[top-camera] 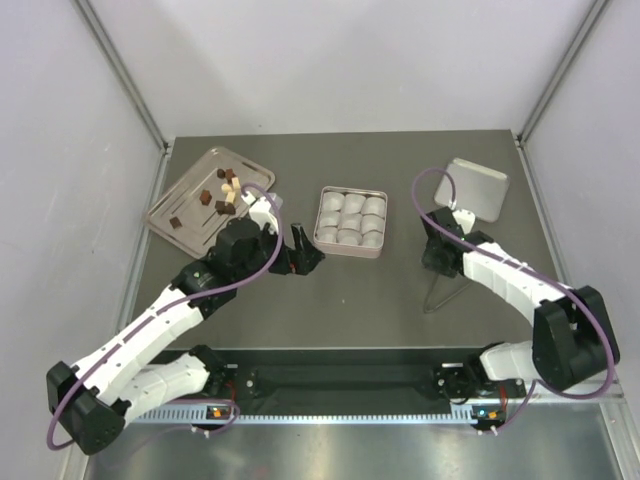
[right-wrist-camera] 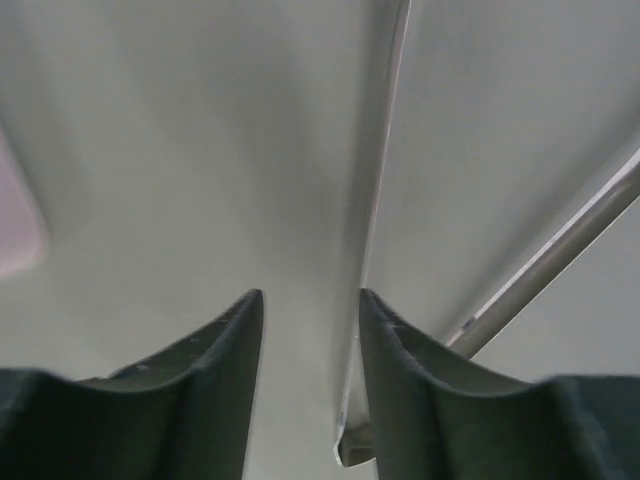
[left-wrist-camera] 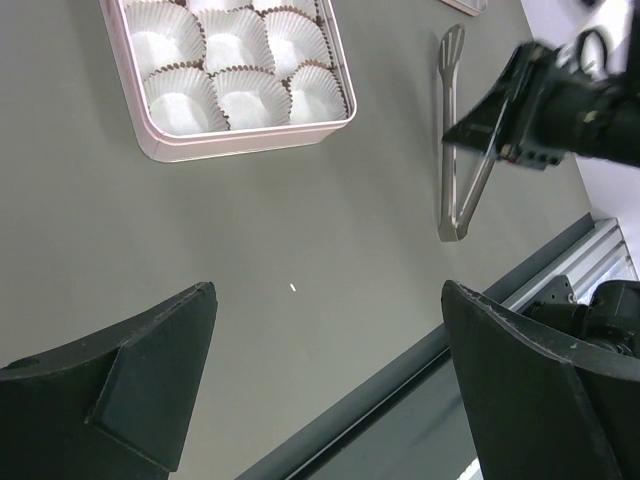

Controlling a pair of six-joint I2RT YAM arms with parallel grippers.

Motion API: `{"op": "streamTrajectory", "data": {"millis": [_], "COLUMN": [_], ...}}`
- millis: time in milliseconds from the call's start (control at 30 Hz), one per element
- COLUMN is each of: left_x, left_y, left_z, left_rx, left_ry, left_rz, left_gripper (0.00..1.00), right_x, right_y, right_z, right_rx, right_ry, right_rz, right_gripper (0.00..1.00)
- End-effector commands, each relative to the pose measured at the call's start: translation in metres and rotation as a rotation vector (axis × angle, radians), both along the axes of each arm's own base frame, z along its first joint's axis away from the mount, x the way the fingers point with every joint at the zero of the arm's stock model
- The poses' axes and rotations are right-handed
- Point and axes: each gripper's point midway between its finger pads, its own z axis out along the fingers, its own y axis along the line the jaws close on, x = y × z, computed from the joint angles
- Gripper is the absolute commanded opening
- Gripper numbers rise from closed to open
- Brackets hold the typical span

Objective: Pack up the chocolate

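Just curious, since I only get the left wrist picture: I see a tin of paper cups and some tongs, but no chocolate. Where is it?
Observer: The chocolate lies on a metal tray at the far left corner of the table, to the left of the tin.
Visitor: Is anything in the cups I can't see?
Observer: No. From above, all nine paper cups look empty.
Visitor: And the black thing over the tongs?
Observer: That is the right end effector. Its own camera shows one leg of the tongs running up between its parted jaws.
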Motion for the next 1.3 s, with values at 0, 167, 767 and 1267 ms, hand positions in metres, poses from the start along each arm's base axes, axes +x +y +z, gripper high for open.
{"op": "streamTrajectory", "data": {"millis": [0, 167, 767, 1267], "left_x": [-0.001, -0.003, 0.013, 0.014], "left_y": [0.006, 0.012, 0.028, 0.12], "left_z": [0.006, 0.006, 0.008, 0.136], "left_rx": [0.004, 0.011, 0.087, 0.124], "left_ry": [-0.038, -0.048, -0.02, -0.102], "left_rz": [0.014, 0.03, 0.147, 0.527], "left_gripper": [0.99, 0.99, 0.97, 0.96], "right_x": [-0.002, -0.006, -0.005, -0.018], "right_y": [-0.001, -0.009, 0.013, 0.21], "right_z": [-0.013, -0.024, -0.028, 0.127], "right_rx": [0.005, -0.008, 0.057, 0.121], "right_ry": [0.028, 0.042, 0.005, -0.281], "right_rz": [-0.016, -0.039, 0.089, 0.459], "right_gripper": [0.4, 0.37, 0.0, 0.0]}}
